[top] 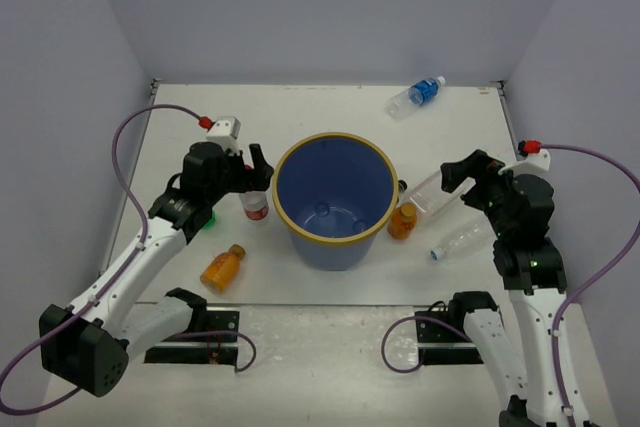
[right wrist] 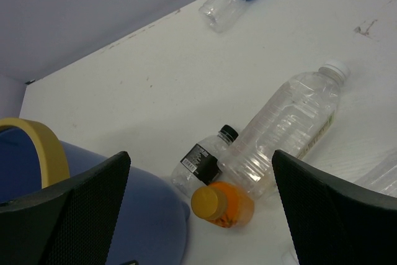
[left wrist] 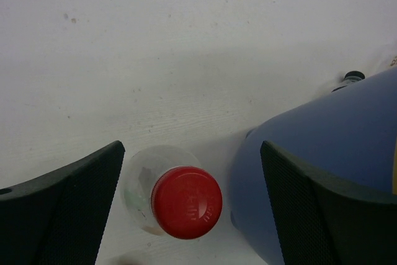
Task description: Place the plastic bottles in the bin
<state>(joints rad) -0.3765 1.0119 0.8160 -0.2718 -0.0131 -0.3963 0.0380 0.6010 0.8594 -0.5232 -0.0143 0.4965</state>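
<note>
Seen from above, the blue bin (top: 335, 202) with its yellow-tan rim stands upright at the middle of the white table (top: 300, 107), between your two arms.

Your left claw (top: 257, 172) hangs at the bin's 9 o'clock with its jaws spread wide. In the left wrist view a clear bottle with a red cap (left wrist: 186, 202) stands upright between the two black fingers (left wrist: 68, 215). I cannot tell whether the near finger touches it. The other finger sits in front of the bin's wall, just beside the bottle.

A green bottle (top: 208, 219) shows partly under your left arm, farther out at 9 o'clock. An orange bottle lying on its side (top: 222, 267) is at the bin's 8 o'clock, apart from it.

Your right claw (top: 452, 175) hovers at the bin's 3 o'clock, jaws wide and holding nothing. Below it a large clear bottle with a white cap (right wrist: 288, 125) lies on its side. A small black-capped bottle (right wrist: 205, 162) lies between that one and the bin. An upright orange bottle (right wrist: 222, 206) stands against both of them, just beside the bin.

Another plain clear bottle (top: 462, 239) lies at 4 o'clock. A blue-labelled bottle (top: 417, 95) lies near the far edge at 1 o'clock.
</note>
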